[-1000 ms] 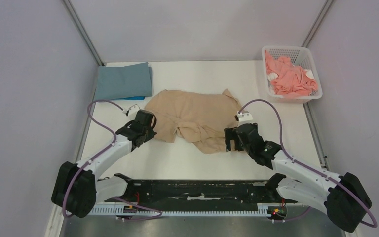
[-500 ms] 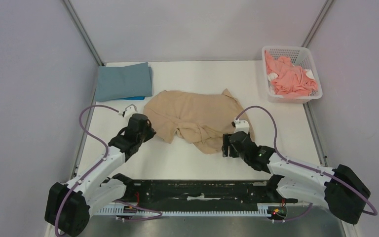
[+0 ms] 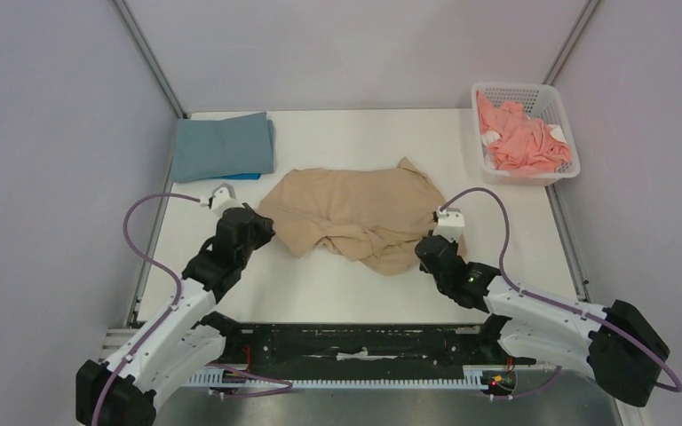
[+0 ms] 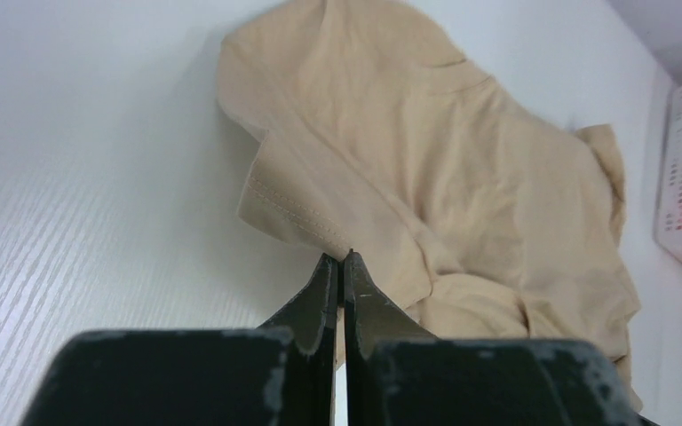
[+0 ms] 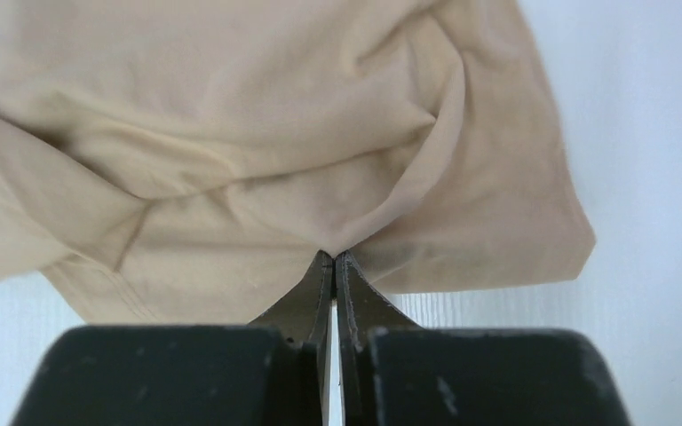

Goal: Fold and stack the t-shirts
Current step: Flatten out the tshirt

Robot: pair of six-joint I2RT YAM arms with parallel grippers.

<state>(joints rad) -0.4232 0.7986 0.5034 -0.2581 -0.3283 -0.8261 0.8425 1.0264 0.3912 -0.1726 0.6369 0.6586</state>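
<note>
Tension's key: left gripper [image 4: 339, 264] and right gripper [image 5: 331, 260] are each clamped shut on the tan t-shirt [image 3: 355, 213], so we should pull outward evenly to flatten it.

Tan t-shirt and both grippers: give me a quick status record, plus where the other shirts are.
tan t-shirt: crumpled, unfolded, middle of the table
left gripper: shut, tips at the sleeve hem; pinch on cloth unclear
right gripper: shut on the tan t-shirt's edge, wrinkles converging at the tips
grey-blue t-shirt: folded, far-left corner, on top of the bright blue t-shirt, of which only an edge shows
coral pink t-shirt: bunched in the white basket, far right
</note>
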